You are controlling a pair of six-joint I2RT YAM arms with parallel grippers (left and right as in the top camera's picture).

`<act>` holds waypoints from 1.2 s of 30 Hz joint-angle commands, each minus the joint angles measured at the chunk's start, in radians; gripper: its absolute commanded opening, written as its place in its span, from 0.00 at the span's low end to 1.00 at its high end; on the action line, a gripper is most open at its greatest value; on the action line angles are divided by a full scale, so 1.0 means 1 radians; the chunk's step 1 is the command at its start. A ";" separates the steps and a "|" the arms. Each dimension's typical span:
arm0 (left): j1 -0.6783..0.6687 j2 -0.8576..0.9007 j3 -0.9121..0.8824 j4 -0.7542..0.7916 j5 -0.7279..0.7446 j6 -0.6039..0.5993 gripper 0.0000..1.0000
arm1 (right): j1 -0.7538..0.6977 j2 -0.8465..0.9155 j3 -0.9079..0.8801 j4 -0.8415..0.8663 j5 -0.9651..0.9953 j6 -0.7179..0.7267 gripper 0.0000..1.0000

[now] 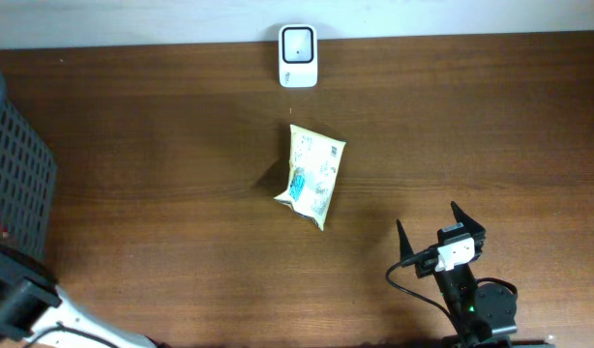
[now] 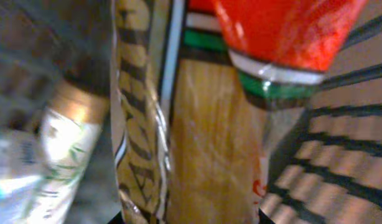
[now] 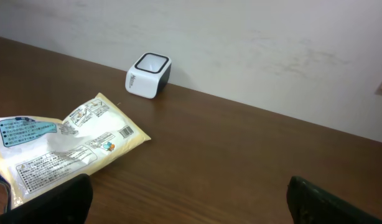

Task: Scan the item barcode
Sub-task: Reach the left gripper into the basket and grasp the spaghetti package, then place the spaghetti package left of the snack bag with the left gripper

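Observation:
In the left wrist view my left gripper (image 2: 191,219) is down inside the dark mesh basket (image 2: 340,155). Its jaws show only as dark corners on either side of an orange packet (image 2: 209,143) with a red top, and they are shut on it. A yellow and white snack packet (image 1: 311,176) lies flat mid-table, and its barcode (image 3: 125,132) faces up in the right wrist view. The white scanner (image 1: 298,55) stands at the table's far edge. My right gripper (image 1: 440,232) hovers open near the front right, with nothing between its fingers.
The basket (image 1: 16,164) stands at the table's left edge. It also holds a white bottle with a gold cap (image 2: 63,149). A pale wall (image 3: 241,37) rises behind the scanner (image 3: 149,75).

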 commanded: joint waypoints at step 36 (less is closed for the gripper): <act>-0.969 -0.542 -1.110 0.668 0.163 -0.395 0.00 | 0.006 -0.006 -0.006 -0.004 -0.006 0.011 0.98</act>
